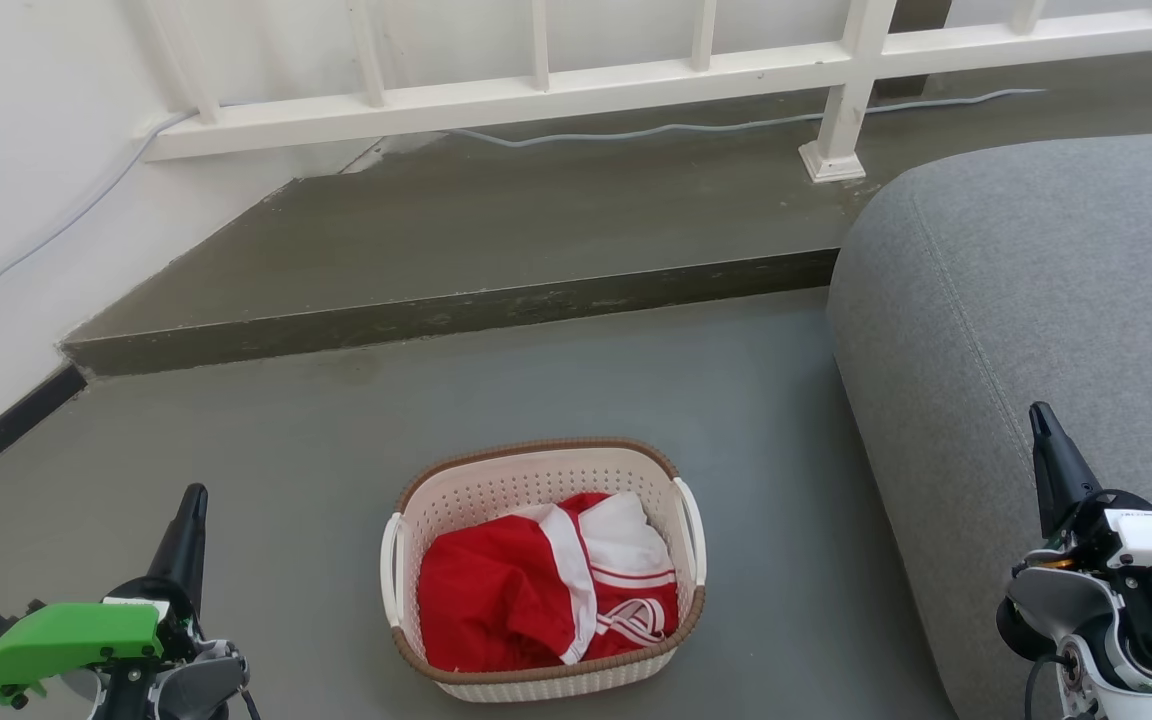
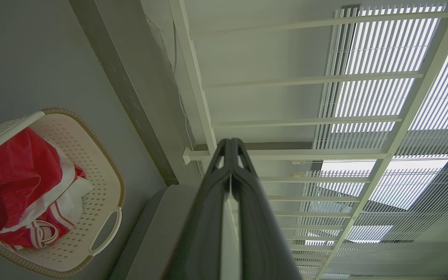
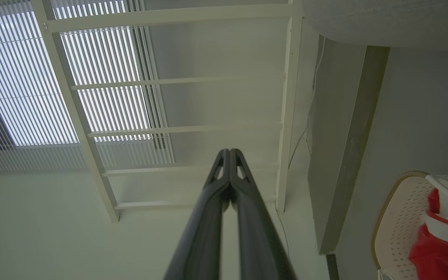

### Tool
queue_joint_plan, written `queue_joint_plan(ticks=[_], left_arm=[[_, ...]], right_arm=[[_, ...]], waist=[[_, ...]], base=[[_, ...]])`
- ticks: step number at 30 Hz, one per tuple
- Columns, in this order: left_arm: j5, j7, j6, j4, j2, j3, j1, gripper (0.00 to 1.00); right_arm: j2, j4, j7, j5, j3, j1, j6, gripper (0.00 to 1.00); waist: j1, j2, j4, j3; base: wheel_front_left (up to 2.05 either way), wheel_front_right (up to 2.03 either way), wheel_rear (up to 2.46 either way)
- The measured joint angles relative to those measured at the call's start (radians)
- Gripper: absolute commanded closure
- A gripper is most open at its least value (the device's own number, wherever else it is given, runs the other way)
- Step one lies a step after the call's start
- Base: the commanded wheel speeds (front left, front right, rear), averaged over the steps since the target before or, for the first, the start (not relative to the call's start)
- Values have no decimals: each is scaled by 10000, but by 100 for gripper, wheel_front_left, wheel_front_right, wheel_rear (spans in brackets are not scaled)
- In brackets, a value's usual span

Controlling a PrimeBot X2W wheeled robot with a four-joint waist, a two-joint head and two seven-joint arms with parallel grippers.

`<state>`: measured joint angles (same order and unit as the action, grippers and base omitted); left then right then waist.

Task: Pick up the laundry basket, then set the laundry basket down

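Observation:
The laundry basket (image 1: 542,482) is cream-white and perforated, with a brown rim and white loop handles on both sides. It stands on the grey floor at the bottom middle of the head view and holds a red and white garment (image 1: 546,590). My left gripper (image 1: 194,497) is shut and empty, off to the basket's left. My right gripper (image 1: 1039,415) is shut and empty, far to its right, over the sofa. The left wrist view has the basket (image 2: 99,186) at its left and the shut left gripper (image 2: 230,142). In the right wrist view, the basket (image 3: 399,225) sits at the lower right, beside the shut right gripper (image 3: 229,151).
A grey sofa (image 1: 1036,300) fills the right side. Behind the basket a raised concrete step (image 1: 456,310) crosses the floor, with a white railing (image 1: 636,80) and a grey cable (image 1: 686,128) beyond. A white wall (image 1: 26,200) stands at the left.

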<state>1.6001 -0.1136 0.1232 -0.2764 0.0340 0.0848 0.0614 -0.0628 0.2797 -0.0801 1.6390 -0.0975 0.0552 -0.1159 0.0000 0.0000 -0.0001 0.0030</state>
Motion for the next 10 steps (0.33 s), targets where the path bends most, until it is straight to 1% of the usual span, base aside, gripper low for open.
queue_joint_plan(ticks=[10], left_arm=[[0, 0, 0, 0, 0, 0, 0, 100]], right_arm=[[2, -2, 0, 0, -4, 0, -15, 100]], waist=[[0, 0, 0, 0]], base=[[0, 0, 0]])
